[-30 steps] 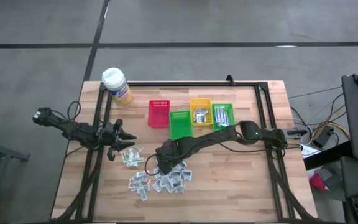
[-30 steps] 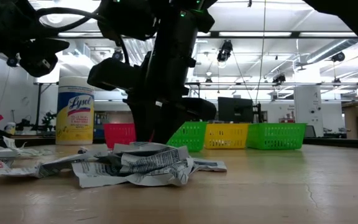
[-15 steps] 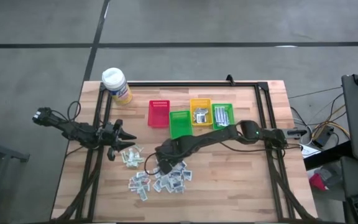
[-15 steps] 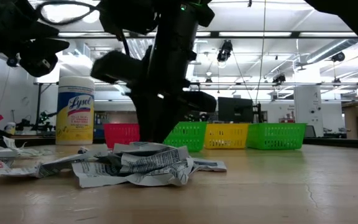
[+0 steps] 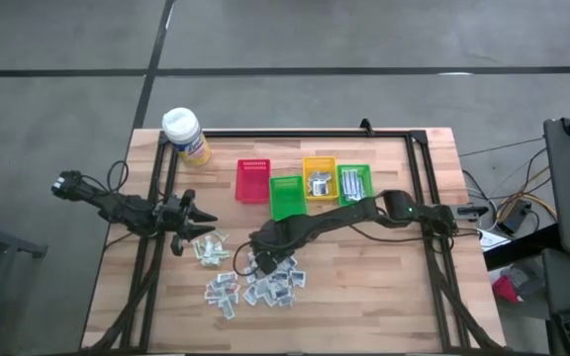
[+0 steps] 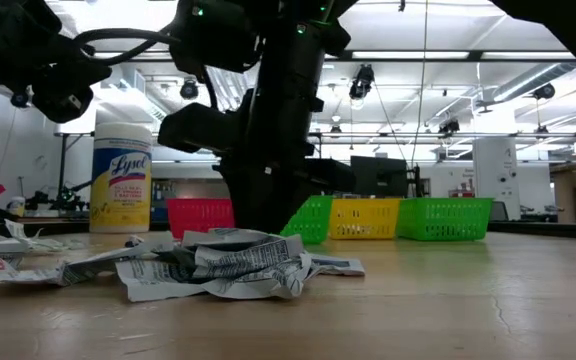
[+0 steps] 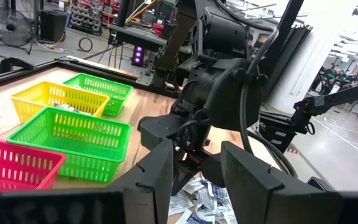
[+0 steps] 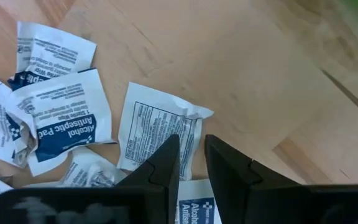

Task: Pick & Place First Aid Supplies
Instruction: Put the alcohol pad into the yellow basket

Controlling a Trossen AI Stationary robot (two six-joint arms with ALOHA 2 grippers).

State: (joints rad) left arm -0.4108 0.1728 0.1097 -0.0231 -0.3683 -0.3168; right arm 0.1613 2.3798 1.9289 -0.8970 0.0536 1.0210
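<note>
The first aid supplies lie as a loose pile of small white and blue packets (image 5: 255, 285) on the wooden table, with a smaller cluster (image 5: 209, 250) to its left. My right gripper (image 5: 256, 261) points down over the pile's far edge. In its wrist view the gripper (image 8: 191, 146) is open by a narrow gap above a white printed packet (image 8: 157, 130). A blue-labelled pad (image 8: 61, 127) lies beside that packet. My left gripper (image 7: 197, 177) is open and level, and it waits at the table's left side (image 5: 198, 220). My right gripper comes from above with its fingertips (image 8: 169, 149) over the white packet's near edge (image 8: 185, 134), which lies flat on the table. Whether the tips touch it I cannot tell. Nothing shows between the fingers.
Along the far middle stand a red bin (image 5: 253, 180), a green bin (image 5: 286, 197), a yellow bin (image 5: 319, 178) and a second green bin (image 5: 354, 183), the last two holding packets. A yellow bottle (image 5: 185, 135) stands at the far left corner. Bare wood lies to the right.
</note>
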